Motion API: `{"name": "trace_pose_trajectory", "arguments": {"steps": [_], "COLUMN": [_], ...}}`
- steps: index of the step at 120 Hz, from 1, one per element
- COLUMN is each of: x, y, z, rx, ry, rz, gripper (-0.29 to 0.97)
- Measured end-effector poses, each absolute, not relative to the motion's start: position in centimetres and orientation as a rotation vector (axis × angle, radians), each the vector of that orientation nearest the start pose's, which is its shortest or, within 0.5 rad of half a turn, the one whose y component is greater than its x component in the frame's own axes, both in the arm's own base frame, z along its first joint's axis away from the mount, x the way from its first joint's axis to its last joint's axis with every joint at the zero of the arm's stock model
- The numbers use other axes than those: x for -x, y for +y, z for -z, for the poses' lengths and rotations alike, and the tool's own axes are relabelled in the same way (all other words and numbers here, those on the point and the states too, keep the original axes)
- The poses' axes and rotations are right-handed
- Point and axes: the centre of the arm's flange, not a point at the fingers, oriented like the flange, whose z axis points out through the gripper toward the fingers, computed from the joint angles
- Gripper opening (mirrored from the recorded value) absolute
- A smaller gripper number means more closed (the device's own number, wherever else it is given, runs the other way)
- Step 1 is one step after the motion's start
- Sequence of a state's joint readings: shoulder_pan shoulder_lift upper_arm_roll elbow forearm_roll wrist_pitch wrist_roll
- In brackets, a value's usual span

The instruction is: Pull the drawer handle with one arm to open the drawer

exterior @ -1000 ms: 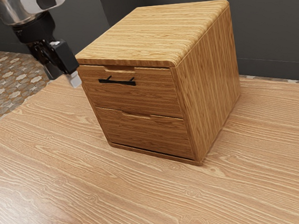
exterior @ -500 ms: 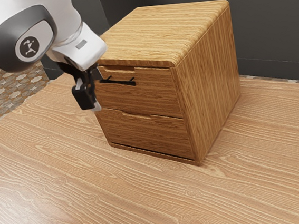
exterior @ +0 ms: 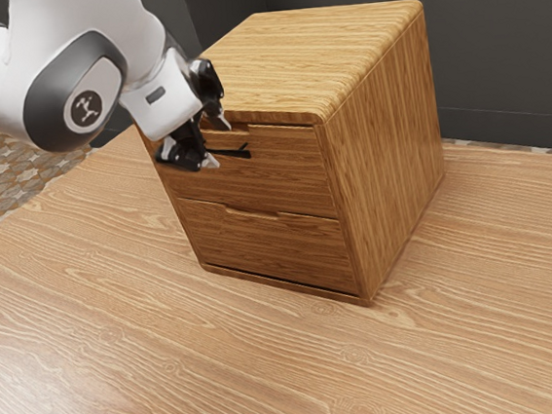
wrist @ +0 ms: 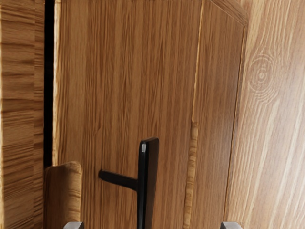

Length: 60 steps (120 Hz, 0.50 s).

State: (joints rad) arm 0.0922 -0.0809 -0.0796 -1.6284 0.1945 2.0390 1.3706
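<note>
Pale wood grain runs across the counter [exterior: 174, 364] at 6 o'clock in the exterior view, and just beyond it the arm comes in from 10 o'clock. The gripper [exterior: 203, 142] is right up at the face of the top drawer [exterior: 273, 173]. The jaws are spread wide and holding nothing. In the wrist view the two fingertips [wrist: 74, 224] stand well apart with the black handle [wrist: 147, 186] between them, and neither looks to touch it. That is the relation that counts: the bar's long axis runs roughly 9 to 3 in the exterior view and crosses the gap between the jaws squarely, so a plain squeeze should catch it. The handle [exterior: 234, 153] trails off toward 3 o'clock from the jaws. The top drawer looks flush, not yet pulled, with the lower drawer [exterior: 270, 242] beneath it and the cabinet [exterior: 377, 138] behind.
</note>
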Motion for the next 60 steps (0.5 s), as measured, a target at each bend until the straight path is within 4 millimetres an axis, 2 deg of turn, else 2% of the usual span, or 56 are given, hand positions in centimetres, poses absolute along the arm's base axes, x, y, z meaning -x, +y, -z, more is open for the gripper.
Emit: {"name": "trace_pose_trajectory", "arguments": {"steps": [13,26,37,51,60], "x": [-56.8,-56.4,-56.1,-56.1,-56.2], "y": [0.8,1.1,1.7,3.7,3.9], "z": [-69.1,-69.5,-69.4,-68.9,-68.5], "rx": [1.973,1.937,1.920,1.944,1.942], "ry": [1.781,1.812,1.829,1.830,1.847], "rz": [0.357,0.366,0.363,0.367,0.365], "gripper": [0.22,0.18,0.17,0.16,0.16]}}
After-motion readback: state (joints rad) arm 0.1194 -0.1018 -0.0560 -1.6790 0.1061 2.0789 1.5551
